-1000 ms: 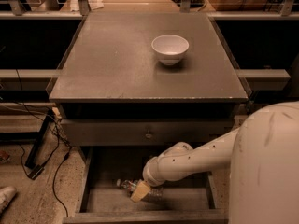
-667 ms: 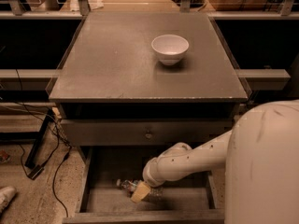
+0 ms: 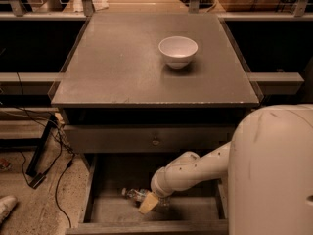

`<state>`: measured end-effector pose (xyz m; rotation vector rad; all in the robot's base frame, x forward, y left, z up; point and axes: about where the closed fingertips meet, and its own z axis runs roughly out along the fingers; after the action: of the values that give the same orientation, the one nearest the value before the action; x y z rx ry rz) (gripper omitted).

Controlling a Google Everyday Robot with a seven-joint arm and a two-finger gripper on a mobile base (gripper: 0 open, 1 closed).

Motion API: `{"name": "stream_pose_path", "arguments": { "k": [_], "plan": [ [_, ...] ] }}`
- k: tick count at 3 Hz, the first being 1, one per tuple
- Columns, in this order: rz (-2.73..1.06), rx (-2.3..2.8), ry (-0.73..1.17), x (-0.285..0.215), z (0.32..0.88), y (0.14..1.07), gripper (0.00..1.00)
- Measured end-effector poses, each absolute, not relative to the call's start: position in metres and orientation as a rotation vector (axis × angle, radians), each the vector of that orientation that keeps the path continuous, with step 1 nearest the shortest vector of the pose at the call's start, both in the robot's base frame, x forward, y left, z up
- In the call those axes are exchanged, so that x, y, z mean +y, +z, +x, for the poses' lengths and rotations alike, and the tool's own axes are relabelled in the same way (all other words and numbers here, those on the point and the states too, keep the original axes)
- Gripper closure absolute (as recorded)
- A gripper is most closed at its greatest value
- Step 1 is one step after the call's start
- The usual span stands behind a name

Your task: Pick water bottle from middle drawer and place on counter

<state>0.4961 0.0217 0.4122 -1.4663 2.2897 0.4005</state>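
Note:
The middle drawer (image 3: 110, 210) is pulled open below the cabinet. The water bottle (image 3: 133, 194) lies on its side on the drawer floor, left of centre, with its white cap pointing left. My gripper (image 3: 148, 203) reaches down into the drawer from the right and sits over the bottle's middle, its tan tip covering part of it. The counter (image 3: 122, 67) is the grey top above.
A white bowl (image 3: 178, 50) stands on the counter's back right. A closed drawer front with a round knob (image 3: 155, 141) sits just above the open drawer. My white arm housing (image 3: 274, 175) fills the lower right. Cables (image 3: 44, 155) lie on the floor at left.
The white arm housing has spread slightly to the left in view. The gripper and the bottle stay where they were in the drawer.

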Motion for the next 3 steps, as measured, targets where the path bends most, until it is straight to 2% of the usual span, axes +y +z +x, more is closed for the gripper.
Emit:
{"name": "stream_pose_path", "arguments": {
  "k": [1,3],
  "plan": [
    [-1.458,2.352,0.43,0.008,0.477,0.39,0.0],
    [-1.451,2.341,0.434,0.014,0.492,0.389,0.0]
  ]
}}
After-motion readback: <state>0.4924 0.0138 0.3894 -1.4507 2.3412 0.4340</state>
